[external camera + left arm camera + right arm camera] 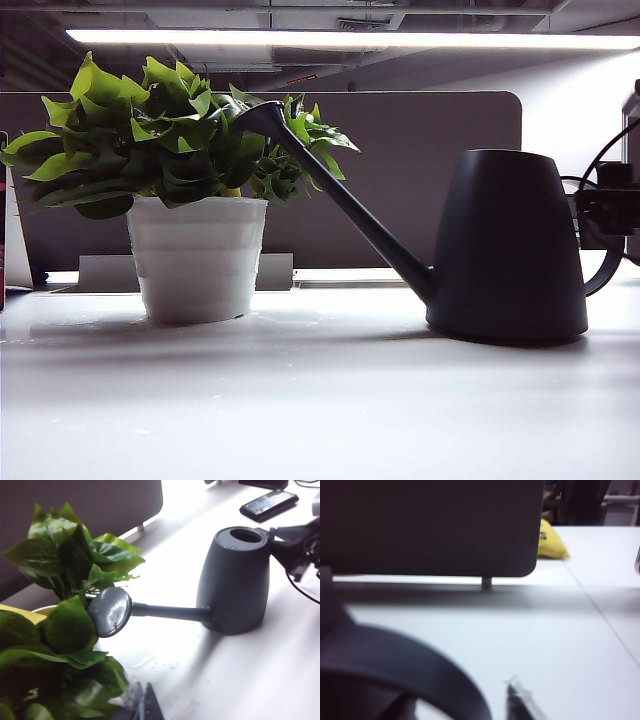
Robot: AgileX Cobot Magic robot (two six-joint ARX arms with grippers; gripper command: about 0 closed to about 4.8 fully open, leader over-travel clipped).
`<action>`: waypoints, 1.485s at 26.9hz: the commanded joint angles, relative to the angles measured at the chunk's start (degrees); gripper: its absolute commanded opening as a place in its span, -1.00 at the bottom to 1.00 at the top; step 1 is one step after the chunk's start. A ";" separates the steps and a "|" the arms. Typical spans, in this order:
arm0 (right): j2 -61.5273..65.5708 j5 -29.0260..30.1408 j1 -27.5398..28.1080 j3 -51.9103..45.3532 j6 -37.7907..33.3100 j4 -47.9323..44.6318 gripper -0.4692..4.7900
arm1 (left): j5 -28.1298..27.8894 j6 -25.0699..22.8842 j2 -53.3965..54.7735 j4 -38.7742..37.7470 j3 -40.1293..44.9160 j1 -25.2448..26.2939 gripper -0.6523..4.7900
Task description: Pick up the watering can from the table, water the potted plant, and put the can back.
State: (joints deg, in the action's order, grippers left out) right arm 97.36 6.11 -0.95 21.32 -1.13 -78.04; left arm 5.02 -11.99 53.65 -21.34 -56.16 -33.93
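- Nearest you, the white table [300, 400] lay bare in front, with water droplets showing on it in the left wrist view.
- The watering can [505, 245] stood upright on the table at the right, its spout [340, 195] slanting up into the leaves of the potted plant [190, 200].
- You had the right gripper [292, 542] at the can's handle [605, 270], behind the body; its jaws looked parted around the loop, not clamped.
- The left gripper [145, 707] was raised well above the table beside the plant; its jaws were nearly closed.
- Farthest back stood a dark partition [420, 180].
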 commanded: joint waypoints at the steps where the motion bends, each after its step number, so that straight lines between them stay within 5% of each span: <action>1: -6.03 0.26 -0.13 -2.12 -0.15 4.28 -0.83 | -1.97 0.35 -2.03 0.22 -0.13 0.09 -0.78; 17: -50.69 3.26 -0.33 -2.71 -2.45 49.68 -0.84 | -9.53 11.41 -18.62 -15.87 0.24 0.11 -0.78; 24: -66.77 3.80 -0.81 -2.75 -2.47 68.70 -0.84 | -11.08 15.08 -28.68 -14.99 8.44 0.11 -0.78; 40: -82.93 2.58 -1.03 -13.11 -2.10 72.28 -0.84 | -8.72 23.65 -49.29 4.96 39.15 0.11 -0.78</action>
State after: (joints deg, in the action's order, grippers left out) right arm 15.16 8.71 -1.85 8.82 -3.38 -5.04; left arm -3.90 11.18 4.58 -18.04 -18.13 -33.93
